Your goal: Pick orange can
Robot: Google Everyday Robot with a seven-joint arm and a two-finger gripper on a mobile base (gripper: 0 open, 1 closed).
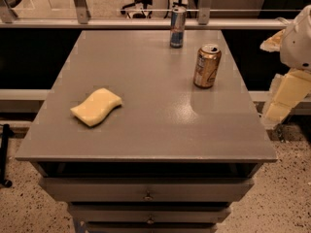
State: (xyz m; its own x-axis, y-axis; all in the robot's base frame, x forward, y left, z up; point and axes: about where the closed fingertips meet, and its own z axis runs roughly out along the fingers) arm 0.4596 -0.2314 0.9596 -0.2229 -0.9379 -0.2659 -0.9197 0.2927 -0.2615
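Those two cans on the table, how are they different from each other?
The orange can is wider with a bronze-gold body; the blue-and-silver can is slimmer. The orange can stands nearer the table's right edge, the blue one at the far edge. Both stand upright, untouched. The gripper hangs off the table's right side, apart from both.
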